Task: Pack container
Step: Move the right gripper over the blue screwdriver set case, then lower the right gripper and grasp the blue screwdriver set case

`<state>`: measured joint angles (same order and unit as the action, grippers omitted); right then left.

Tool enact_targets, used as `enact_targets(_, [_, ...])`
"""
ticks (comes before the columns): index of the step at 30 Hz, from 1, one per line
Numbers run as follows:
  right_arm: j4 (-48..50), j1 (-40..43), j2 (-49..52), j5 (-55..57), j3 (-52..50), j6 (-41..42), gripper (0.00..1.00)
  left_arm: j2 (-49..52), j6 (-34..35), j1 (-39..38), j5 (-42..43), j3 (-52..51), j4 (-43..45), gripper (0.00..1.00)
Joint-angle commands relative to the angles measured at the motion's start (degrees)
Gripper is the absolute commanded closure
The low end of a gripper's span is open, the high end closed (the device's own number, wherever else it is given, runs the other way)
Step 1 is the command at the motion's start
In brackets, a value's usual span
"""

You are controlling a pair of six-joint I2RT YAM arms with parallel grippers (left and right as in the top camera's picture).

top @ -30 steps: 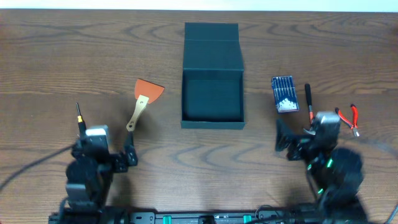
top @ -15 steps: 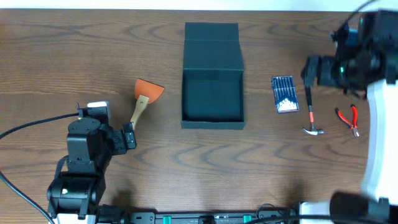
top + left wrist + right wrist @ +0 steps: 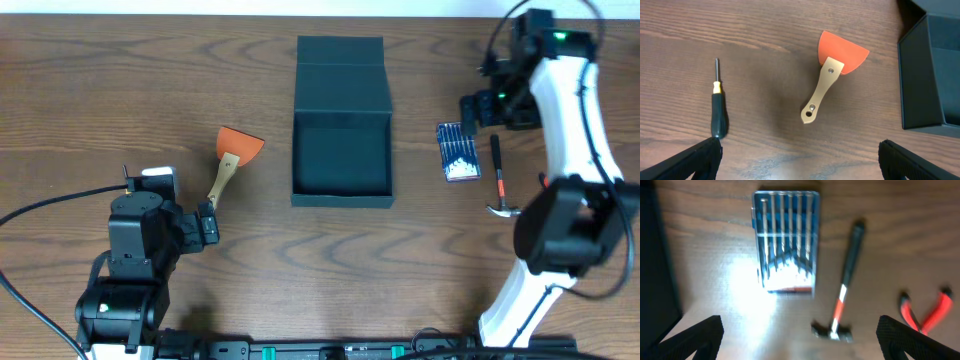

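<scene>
The left gripper (image 3: 800, 166) is hanging over the near left of the table with its fingers spread wide and nothing between them. Just beyond it, a scraper with an orange fan-shaped blade and a tan wooden handle (image 3: 832, 80) is lying flat. A black-handled screwdriver with a yellow collar (image 3: 717, 107) is lying to the scraper's left, well apart from it.

The right gripper (image 3: 800, 342) is hovering over the far right of the table, also with its fingers wide apart and gripping nothing. Its wrist view is blurred. Under it, a blue rectangular case of slim tools (image 3: 785, 240) is resting on the wood. A hammer with a black and red handle (image 3: 845, 290) is lying just to the right of the case, and red-handled pliers (image 3: 925, 312) are lying further right.

The dark teal-grey rectangular cardboard container (image 3: 341, 199) is sitting at the table's middle, between the scraper and the blue case. It is touching neither, and its hinged flap lid is folded back toward the far edge.
</scene>
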<state>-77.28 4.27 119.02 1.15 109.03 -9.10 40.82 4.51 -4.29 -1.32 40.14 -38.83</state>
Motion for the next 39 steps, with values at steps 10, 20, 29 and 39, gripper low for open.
enact_targets(10, [7.82, -6.29, 11.85, 5.64, 0.83, -2.45, 0.01, -0.09, 0.52, -0.13, -0.24, 1.36, -0.92, 0.02])
enact_targets(20, [9.33, -5.68, 12.57, 10.40, 0.68, 0.81, 0.01, -0.09, 0.50, -0.13, -0.26, 1.36, -2.10, 0.02])
enact_targets(29, [11.13, -5.42, 12.59, 9.99, -3.52, 3.30, 0.01, -0.09, 0.50, -0.13, -0.24, 1.36, -2.10, 0.02])
enact_targets(39, [14.91, -5.38, 12.59, 8.41, -11.08, 5.79, 0.01, -0.09, 0.28, -0.13, -0.24, 1.36, -2.12, 0.01])
